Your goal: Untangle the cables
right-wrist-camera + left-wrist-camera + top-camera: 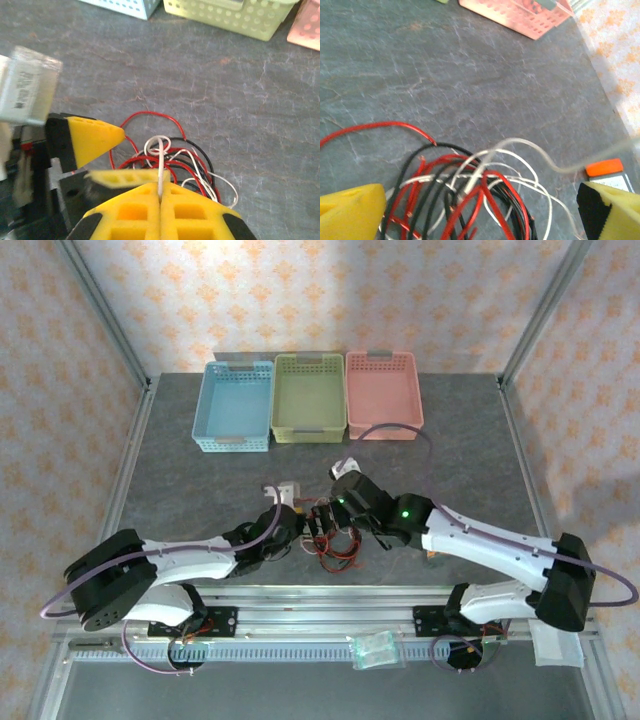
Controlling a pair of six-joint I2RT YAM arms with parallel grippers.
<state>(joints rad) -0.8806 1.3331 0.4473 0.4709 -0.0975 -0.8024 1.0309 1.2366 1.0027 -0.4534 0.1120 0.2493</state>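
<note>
Toward the far edge of the grey table point(180, 470) stand 3 in a row: a blue basket point(235, 405), a green basket point(309, 397), a pink basket point(383, 393); nearer, the left arm point(190, 565) and the right arm point(480, 540) meet over a tangle of red and black cables point(340, 550).

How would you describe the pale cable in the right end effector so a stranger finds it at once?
On the grey table, in front of the row of baskets, lies a tangle of cables. The right end effector is shut on one strand rising from it, the pale cable. It is whitish, while its neighbours are red or black.
</note>
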